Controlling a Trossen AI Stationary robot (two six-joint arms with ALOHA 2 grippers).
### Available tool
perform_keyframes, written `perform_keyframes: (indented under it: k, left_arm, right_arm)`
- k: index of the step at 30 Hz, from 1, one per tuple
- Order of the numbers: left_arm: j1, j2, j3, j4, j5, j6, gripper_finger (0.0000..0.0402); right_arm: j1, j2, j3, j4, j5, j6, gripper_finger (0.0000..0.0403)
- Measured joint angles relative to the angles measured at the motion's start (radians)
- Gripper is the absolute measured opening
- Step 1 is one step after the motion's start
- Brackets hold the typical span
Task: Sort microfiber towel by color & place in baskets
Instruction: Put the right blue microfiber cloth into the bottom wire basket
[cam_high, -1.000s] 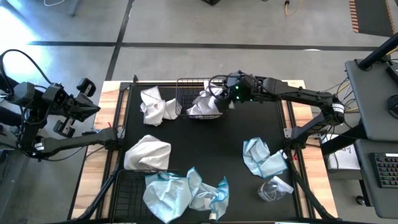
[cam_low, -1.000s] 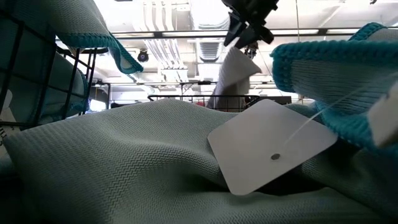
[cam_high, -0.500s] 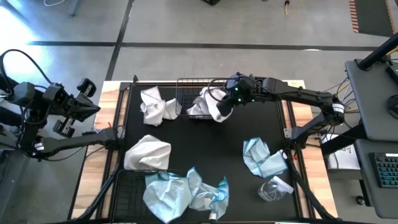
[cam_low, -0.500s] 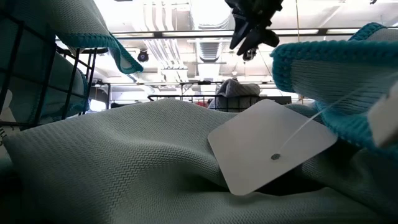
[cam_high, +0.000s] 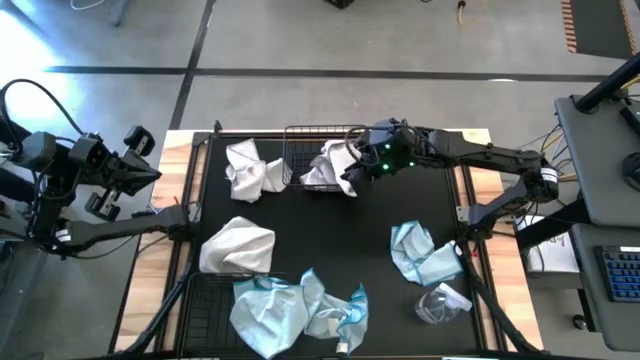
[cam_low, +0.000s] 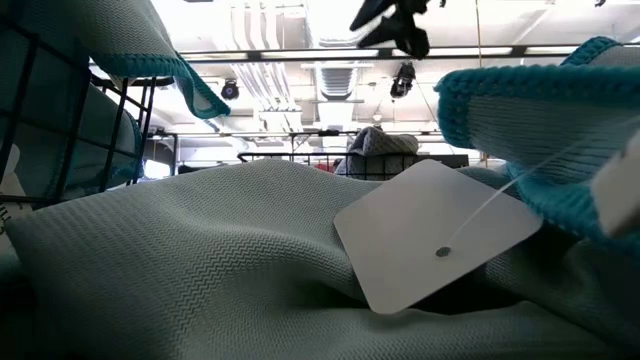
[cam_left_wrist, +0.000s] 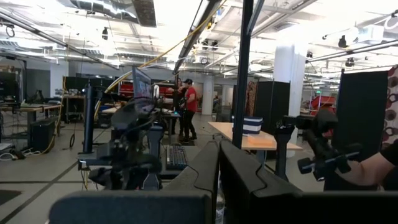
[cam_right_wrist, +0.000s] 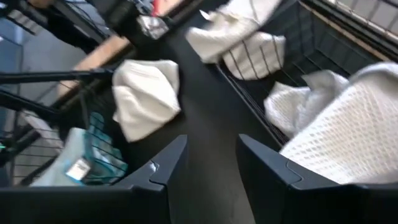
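Note:
A white towel (cam_high: 328, 165) lies bunched in the far basket (cam_high: 300, 134), at its right end; the right wrist view shows this towel (cam_right_wrist: 348, 130) at the right of the picture. My right gripper (cam_high: 352, 172) hovers open just right of it, holding nothing (cam_right_wrist: 205, 168). Two more white towels (cam_high: 250, 170) (cam_high: 237, 245) lie on the black mat. Light blue towels (cam_high: 290, 305) drape over the near basket (cam_high: 200, 300), and another blue towel (cam_high: 420, 250) lies on the mat to the right. My left gripper (cam_high: 140, 160) waits, shut, off the table's left edge.
A small clear plastic wrapper (cam_high: 440, 302) lies near the mat's right near corner. The middle of the black mat (cam_high: 340, 240) is bare. In the low view a blue towel with a white tag (cam_low: 430, 235) fills the foreground. People stand far off in the room (cam_left_wrist: 186, 106).
My right gripper has let go of the white towel that hung below it over the far basket. The towel has fallen into the basket's right end and lies bunched there. The gripper has since risen a little and turned.

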Motion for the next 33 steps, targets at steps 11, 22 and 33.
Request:
perform_keyframes:
  k: [11,22,33]
  left_arm:
    - [0.0,0.0,0.0,0.0,0.0,0.0,0.0]
    - [0.0,0.0,0.0,0.0,0.0,0.017,0.0]
    - [0.0,0.0,0.0,0.0,0.0,0.018,0.0]
  right_arm:
    - [0.093,-0.114,0.0,0.043,-0.003,0.029,0.0125]
    - [0.221,-0.146,0.0,0.148,0.0,0.047,0.0122]
    - [0.33,-0.146,0.0,-0.027,0.001,0.228,0.0119]
